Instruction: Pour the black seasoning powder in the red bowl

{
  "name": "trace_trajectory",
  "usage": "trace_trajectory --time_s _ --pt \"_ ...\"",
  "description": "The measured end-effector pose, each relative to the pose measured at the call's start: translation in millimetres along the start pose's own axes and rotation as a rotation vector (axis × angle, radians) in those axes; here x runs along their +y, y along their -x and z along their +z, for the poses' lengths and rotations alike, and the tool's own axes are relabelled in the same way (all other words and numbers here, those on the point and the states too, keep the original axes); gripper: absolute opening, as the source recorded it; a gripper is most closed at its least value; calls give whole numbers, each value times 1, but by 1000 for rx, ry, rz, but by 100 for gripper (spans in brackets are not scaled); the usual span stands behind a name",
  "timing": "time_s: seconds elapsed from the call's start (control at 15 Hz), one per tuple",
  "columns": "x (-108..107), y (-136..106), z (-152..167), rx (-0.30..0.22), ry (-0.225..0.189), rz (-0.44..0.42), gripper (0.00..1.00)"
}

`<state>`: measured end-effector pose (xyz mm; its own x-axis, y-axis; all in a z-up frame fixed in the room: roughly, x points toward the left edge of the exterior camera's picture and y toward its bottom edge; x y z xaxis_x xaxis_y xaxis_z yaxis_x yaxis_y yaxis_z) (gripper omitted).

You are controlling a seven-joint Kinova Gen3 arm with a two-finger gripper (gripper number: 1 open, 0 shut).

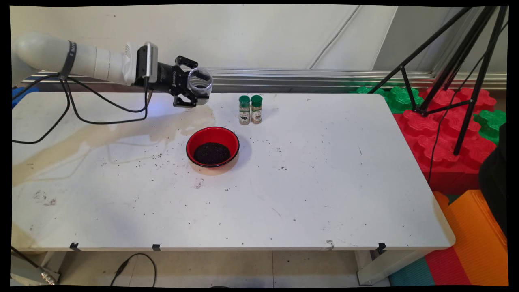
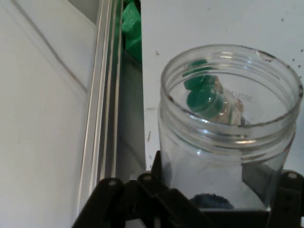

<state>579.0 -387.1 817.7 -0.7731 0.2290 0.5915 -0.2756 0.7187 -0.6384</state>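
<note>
End effector (image 1: 194, 90) at upper left pinches a clear jar (image 1: 200, 84) tipped sideways above the table (image 1: 324, 182), near a red bowl (image 1: 212, 147).

Stained white table (image 1: 324, 194), pale wall (image 1: 243, 36), black tripod (image 1: 466, 81), coloured foam mats (image 1: 446, 134).

Gripper (image 1: 194, 94) w/ clear jar (image 1: 200, 84) is hanging over table's (image 1: 324, 182) far-left part. Red bowl (image 1: 213, 147) is sitting just below-right of it, two spice bottles (image 1: 250, 109) standing upright, touching, to its right nr far edge. Table's right half + near side are lying open. Tripod legs (image 1: 454, 65) are standing off the far-right corner.
</note>
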Motion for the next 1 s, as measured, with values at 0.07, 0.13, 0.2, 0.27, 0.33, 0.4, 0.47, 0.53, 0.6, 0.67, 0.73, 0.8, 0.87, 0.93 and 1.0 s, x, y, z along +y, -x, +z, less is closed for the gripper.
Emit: trace_trajectory --time_s 0.07,0.13,0.2,0.27,0.33,0.4,0.47,0.53,0.6,0.67,0.73,0.8,0.87,0.93,1.0 --pt "2 -1 0 0 0 29 0" --pt "2 -3 0 0 -1 48 0" --pt "4 -4 0 0 -1 75 0" --pt "6 -6 0 1 -1 107 0" --pt "7 -8 -1 1 -2 137 0" --pt "9 -10 -1 1 -3 164 0" --pt "10 -11 -1 0 -5 186 0" --pt "11 -13 -1 -2 -7 210 0" --pt "12 -14 -2 -3 -8 228 0" --pt "12 -14 -2 -5 -9 241 0" --pt "13 -15 -2 -7 -11 261 0" --pt "14 -16 -2 -9 -12 275 0" --pt "15 -17 -3 -11 -13 295 0" --pt "16 -18 -3 -14 -15 319 0" --pt "17 -19 -3 -17 -17 345 0"
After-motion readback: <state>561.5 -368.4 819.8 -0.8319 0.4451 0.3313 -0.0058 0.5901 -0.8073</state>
